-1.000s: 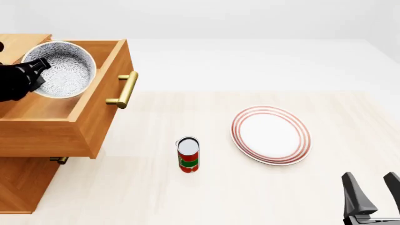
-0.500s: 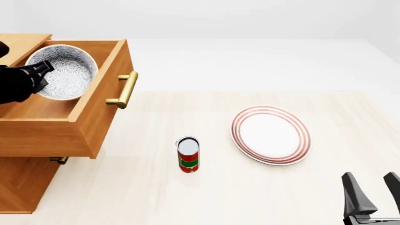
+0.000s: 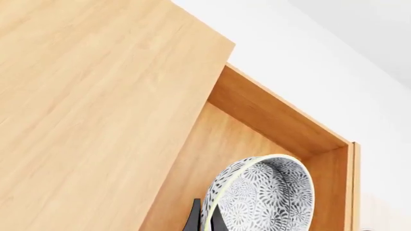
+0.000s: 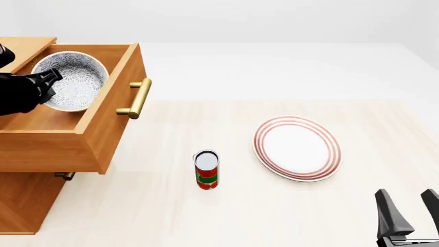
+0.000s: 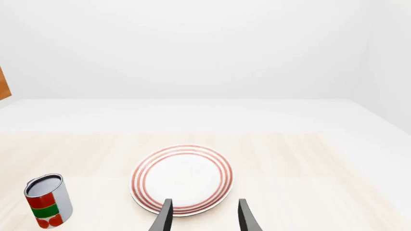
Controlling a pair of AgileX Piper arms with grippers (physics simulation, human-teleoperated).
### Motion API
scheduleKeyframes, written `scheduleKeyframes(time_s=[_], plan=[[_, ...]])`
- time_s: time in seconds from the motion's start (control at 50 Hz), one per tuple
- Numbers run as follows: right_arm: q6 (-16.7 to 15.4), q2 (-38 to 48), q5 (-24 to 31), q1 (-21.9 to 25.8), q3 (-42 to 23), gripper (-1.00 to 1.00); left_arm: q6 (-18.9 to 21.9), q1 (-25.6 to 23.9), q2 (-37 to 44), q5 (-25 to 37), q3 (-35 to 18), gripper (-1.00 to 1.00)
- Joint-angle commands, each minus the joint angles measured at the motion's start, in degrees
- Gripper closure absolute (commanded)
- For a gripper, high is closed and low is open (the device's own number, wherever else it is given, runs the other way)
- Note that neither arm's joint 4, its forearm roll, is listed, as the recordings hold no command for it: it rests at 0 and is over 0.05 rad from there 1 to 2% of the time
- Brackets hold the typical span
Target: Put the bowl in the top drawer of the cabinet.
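The bowl (image 4: 74,81), white with a blue-grey floral pattern, hangs tilted inside the open top drawer (image 4: 110,110) of the cabinet (image 4: 20,200). My left gripper (image 4: 47,82) is shut on the bowl's near-left rim. In the left wrist view the bowl (image 3: 266,195) stands on edge with its rim pinched between the fingers (image 3: 193,219), over the drawer's floor (image 3: 218,144). The drawer's brass handle (image 4: 139,98) faces right. My right gripper (image 4: 410,208) is open at the table's near right corner, holding nothing, and its fingers (image 5: 165,216) are well clear of the plate.
A white plate with red rings (image 4: 297,148) lies right of centre on the table. A red and green can (image 4: 206,169) stands upright near the middle. The lower drawer's handle (image 4: 65,175) peeks out beneath the open drawer. The cabinet top (image 3: 83,96) lies beside the drawer.
The left gripper has carried the bowl a little lower and deeper into the drawer, with the bowl tilting slightly. The right arm has not moved.
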Motion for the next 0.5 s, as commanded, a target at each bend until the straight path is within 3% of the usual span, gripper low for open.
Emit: scheduleKeyframes(time_s=[0.02, 0.32, 0.34, 0.5], plan=[[-0.05, -0.02, 0.01, 0.0, -0.02, -1.0, 0.48, 0.38, 0.45, 0.16, -0.01, 1.0], [-0.05, -0.02, 0.01, 0.0, -0.02, -1.0, 2.29, 1.0, 0.56, 1.14, -0.96, 1.0], [-0.05, -0.02, 0.01, 0.0, -0.02, -1.0, 2.34, 0.91, 0.62, 1.24, -1.11, -1.0], [-0.05, -0.02, 0.01, 0.0, -0.02, -1.0, 3.82, 0.73, -1.48, 3.61, -3.19, -1.0]])
